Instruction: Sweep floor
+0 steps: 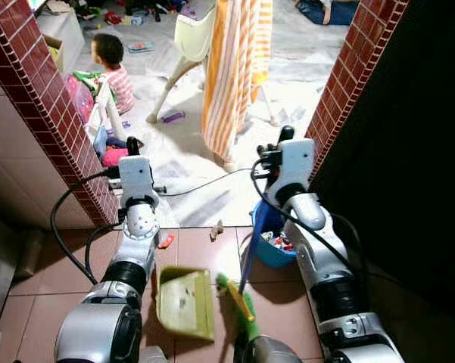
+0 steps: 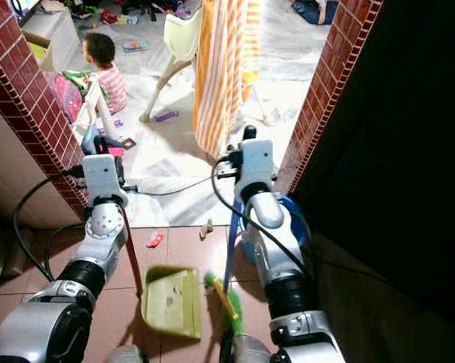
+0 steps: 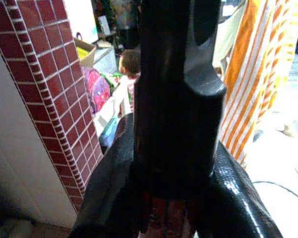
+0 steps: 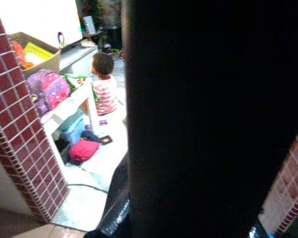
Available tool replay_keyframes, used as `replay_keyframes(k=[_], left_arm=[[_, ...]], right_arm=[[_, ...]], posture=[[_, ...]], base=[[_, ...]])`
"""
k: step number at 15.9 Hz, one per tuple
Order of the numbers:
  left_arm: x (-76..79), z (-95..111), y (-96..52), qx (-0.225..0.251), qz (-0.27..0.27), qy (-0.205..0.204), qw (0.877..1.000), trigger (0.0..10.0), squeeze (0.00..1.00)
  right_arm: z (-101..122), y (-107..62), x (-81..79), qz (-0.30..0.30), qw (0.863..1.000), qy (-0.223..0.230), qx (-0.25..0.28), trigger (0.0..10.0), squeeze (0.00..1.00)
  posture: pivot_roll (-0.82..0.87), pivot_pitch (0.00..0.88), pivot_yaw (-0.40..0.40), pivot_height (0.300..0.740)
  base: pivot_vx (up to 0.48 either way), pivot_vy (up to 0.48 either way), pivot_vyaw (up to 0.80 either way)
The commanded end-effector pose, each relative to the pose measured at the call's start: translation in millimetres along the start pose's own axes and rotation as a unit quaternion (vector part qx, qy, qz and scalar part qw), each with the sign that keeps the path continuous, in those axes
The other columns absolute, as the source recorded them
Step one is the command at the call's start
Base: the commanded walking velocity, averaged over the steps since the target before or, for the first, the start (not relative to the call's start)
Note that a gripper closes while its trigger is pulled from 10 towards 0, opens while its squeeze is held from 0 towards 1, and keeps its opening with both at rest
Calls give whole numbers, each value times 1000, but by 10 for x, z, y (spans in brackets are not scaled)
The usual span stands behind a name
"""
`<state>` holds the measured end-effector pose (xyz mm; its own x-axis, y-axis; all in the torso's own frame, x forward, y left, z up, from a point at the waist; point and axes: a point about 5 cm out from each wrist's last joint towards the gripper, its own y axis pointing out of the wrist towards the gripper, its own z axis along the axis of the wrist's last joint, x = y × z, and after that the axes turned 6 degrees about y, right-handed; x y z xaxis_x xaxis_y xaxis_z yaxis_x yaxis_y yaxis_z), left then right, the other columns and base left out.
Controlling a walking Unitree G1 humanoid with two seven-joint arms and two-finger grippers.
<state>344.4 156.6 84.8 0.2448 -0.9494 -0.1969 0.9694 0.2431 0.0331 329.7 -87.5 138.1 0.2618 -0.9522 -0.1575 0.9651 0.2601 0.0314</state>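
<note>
A green dustpan point(image 1: 185, 301) lies flat on the red floor tiles between my arms. Its dark red pole point(image 2: 132, 257) rises to my left gripper point(image 1: 132, 144), which is shut on it; the left wrist view shows black fingers point(image 3: 178, 99) closed around the pole. A yellow broom head point(image 1: 238, 302) with green bristles rests just right of the pan. Its blue handle point(image 1: 247, 257) runs up toward my right gripper point(image 1: 285, 136), which is shut on it. A small red scrap point(image 1: 166, 240) and a tan scrap point(image 1: 216, 229) lie on the tiles ahead of the pan.
A blue bin point(image 1: 276, 246) holding litter stands by my right arm. Red brick pillars point(image 1: 38, 83) point(image 1: 356, 68) frame the doorway. Beyond it a child point(image 1: 113, 72) sits on the pale floor by a white chair point(image 1: 189, 45) and a hanging orange striped cloth point(image 1: 231, 68). A black cable point(image 1: 204, 185) crosses the threshold.
</note>
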Motion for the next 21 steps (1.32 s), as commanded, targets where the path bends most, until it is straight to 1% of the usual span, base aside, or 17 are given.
replay_keyframes(k=[1, 3, 5, 6, 7, 8, 9, 10, 11, 12, 13, 14, 15, 17, 18, 20, 21], left_arm=[[17, 93, 43, 17, 0, -3, 1000, 10000, 0], [23, 83, 44, 13, 0, -2, 1000, 10000, 0], [35, 56, 38, 4, 1, 1, 1000, 10000, 0], [40, 45, 37, -1, 0, 0, 1000, 10000, 0], [49, 48, 41, -3, 0, -2, 1000, 10000, 0], [56, 53, 43, -3, -1, -2, 1000, 10000, 0], [63, 57, 44, -3, -1, -1, 1000, 10000, 0], [66, 59, 45, -3, -1, -1, 1000, 10000, 0], [70, 58, 44, -4, 0, -1, 1000, 10000, 0], [73, 55, 42, -5, 0, -2, 1000, 10000, 0], [80, 51, 38, -6, 0, -3, 1000, 10000, 0], [83, 46, 35, -8, 0, -4, 1000, 10000, 0], [80, 45, 37, -9, 0, -3, 1000, 10000, 0], [75, 44, 42, -10, 0, -4, 1000, 10000, 0], [73, 44, 43, -10, 1, -4, 1000, 10000, 0], [66, 37, 45, -13, 0, -8, 1000, 10000, 0], [62, 32, 44, -14, 0, -9, 1000, 10000, 0]], right_arm=[[55, 2, -36, 13, 1000, 15, 5, 10000, 0], [58, 7, -80, 24, 999, 47, -3, 10000, 0], [83, 22, -92, 21, 998, 64, -5, 10000, 0], [88, 29, -96, 17, 996, 87, -12, 10000, 0], [96, 32, -121, 27, 993, 112, -22, 10000, 0], [107, 32, -138, 35, 991, 123, -26, 10000, 0], [143, 36, -161, 43, 988, 148, -28, 10000, 0], [161, 38, -171, 47, 986, 160, -29, 10000, 0], [250, 52, -194, 65, 984, 165, -21, 10000, 0], [304, 58, -203, 76, 984, 159, -16, 10000, 0], [392, 67, -202, 93, 987, 131, 2, 10000, 0], [512, 77, -186, 108, 990, 86, 32, 10000, 0], [578, 87, -157, 108, 990, 72, 46, 10000, 0], [678, 108, -54, 93, 992, 47, 69, 10000, 0], [694, 113, -26, 88, 993, 44, 72, 10000, 0], [750, 130, 93, 66, 994, 11, 91, 10000, 0], [776, 128, 119, 63, 993, -5, 101, 10000, 0]], posture=[[-69, 55, -66, 740], [-69, 55, -66, 740], [-77, 56, -62, 740], [-81, 53, -58, 740], [-81, 53, -58, 740], [-84, 52, -58, 740], [-86, 52, -57, 740], [-86, 52, -57, 740], [-89, 50, -58, 740], [-89, 50, -58, 740], [-88, 49, -59, 740], [-88, 46, -60, 740], [-87, 45, -61, 740], [-85, 41, -62, 740], [-85, 41, -62, 740], [-83, 35, -65, 740], [-83, 35, -65, 740]], base=[[0, 0, 0], [0, 0, 0], [0, 0, 0], [0, 0, 0], [0, 0, 0], [0, 0, 0], [0, 0, 0], [0, 0, 0], [0, 0, 0], [0, 0, 0], [0, 0, 0], [0, 0, 0], [0, 0, 0], [0, 0, 0], [0, 0, 0], [0, 0, 0], [0, 0, 0]])
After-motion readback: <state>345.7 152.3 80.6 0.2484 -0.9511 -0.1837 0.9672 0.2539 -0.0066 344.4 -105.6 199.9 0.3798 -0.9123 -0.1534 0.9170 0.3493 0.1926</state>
